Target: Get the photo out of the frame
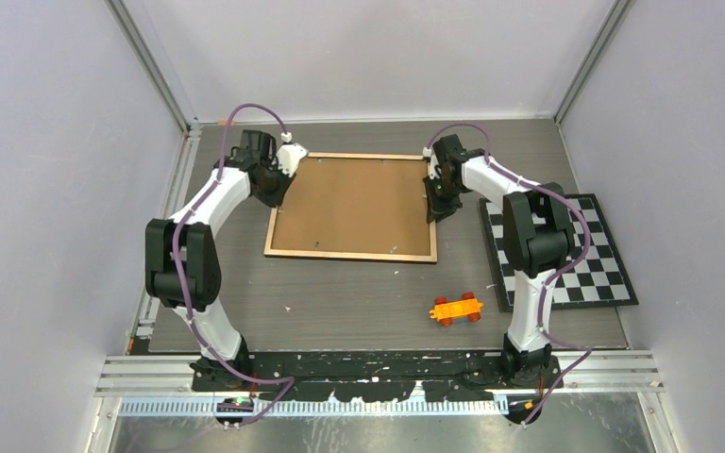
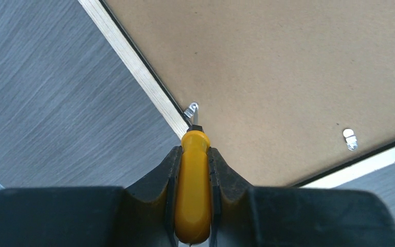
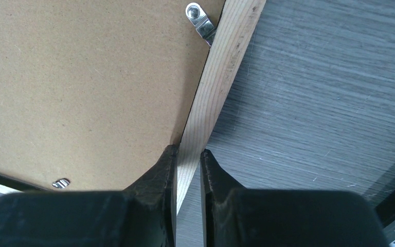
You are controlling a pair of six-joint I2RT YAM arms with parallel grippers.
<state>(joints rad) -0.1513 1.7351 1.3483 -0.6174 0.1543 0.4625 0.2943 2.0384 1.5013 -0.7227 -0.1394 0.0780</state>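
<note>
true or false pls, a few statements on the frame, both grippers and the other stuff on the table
1. The frame lies back side up. True.
2. The left gripper is empty. False: it grips a yellow screwdriver whose tip is at a metal clip on the frame's edge.
3. The right gripper pinches the frame's wooden rim. True.
4. The photo lies out on the table. False: no photo shows; the brown board covers the frame's back.
5. The orange toy car sits on the checkerboard mat. False: it stands on the bare table, left of the mat.
</note>
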